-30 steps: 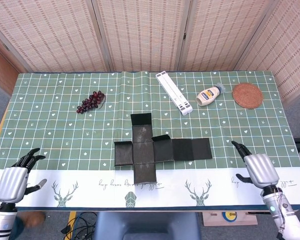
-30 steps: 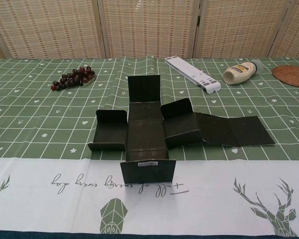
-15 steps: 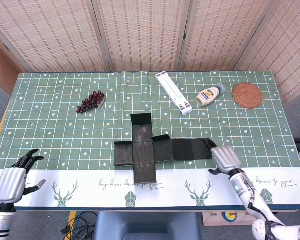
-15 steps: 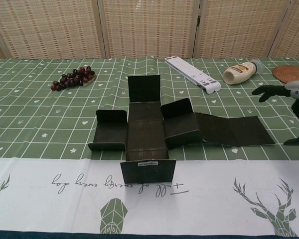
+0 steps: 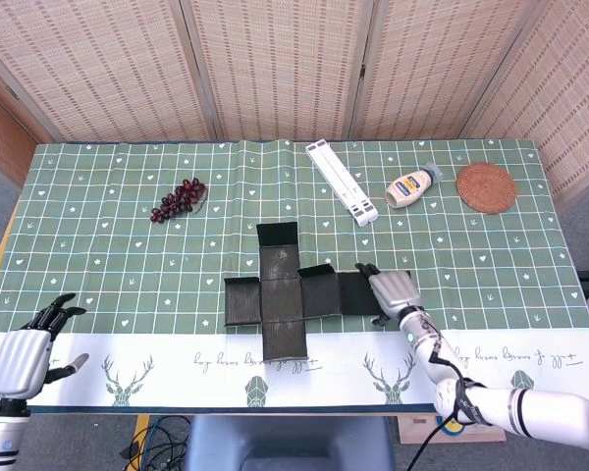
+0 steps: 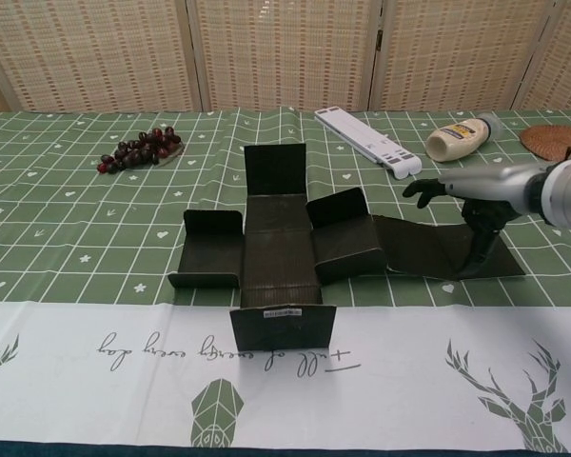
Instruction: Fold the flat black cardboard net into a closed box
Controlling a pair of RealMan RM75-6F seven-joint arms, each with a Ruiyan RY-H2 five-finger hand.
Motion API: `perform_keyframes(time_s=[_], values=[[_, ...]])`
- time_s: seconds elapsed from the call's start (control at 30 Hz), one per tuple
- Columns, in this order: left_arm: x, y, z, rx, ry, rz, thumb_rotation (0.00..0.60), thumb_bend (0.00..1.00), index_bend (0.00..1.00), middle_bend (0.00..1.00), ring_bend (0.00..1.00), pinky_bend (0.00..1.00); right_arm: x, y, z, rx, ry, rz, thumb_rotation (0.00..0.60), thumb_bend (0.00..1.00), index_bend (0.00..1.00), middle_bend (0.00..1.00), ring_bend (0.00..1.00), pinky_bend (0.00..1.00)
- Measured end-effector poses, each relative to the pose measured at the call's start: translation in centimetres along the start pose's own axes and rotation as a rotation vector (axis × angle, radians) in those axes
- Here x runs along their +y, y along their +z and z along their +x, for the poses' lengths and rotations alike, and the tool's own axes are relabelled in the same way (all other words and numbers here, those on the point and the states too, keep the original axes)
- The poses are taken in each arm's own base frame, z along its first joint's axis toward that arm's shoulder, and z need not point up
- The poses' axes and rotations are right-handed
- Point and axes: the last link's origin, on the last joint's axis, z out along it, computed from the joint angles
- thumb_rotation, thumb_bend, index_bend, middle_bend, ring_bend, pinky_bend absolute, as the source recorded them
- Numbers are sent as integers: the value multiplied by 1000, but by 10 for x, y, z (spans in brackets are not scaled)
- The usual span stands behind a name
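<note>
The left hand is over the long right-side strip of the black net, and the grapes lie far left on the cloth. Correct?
Not quite: it is the right hand over the black net's long strip, as the head view shows. The left hand sits at the table's near-left edge. The grapes are as stated.

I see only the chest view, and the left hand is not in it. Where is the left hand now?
Observer: The head view shows the left hand at the near left corner of the table, well apart from the black cardboard net.
Operator: Does it hold something?
Observer: No. Its fingers are spread and nothing is in them.
Operator: Over which part of the net is the right hand, seen from above?
Observer: The right hand lies over the outer half of the net's long right strip, with its fingers apart and nothing gripped.
</note>
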Motion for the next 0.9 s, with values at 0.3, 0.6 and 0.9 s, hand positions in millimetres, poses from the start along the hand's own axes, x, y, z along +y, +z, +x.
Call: perform_keyframes(time_s=[0.3,0.6,0.9], values=[[0,0,-1,-3,0,-4,600,110,288,178,264,522,-16,21,-4,-31,-52,-9,600,136,0,92,738,955],[0,3,-1,2,1,-12,600,111,291,178,264,522,-30,35,-4,-35,-105,-5,600,202,68,183,765,955],[17,36,-1,27,16,-133,600,110,299,230,404,600,-34,42,4,43,-130,23,600,306,214,287,799,955]])
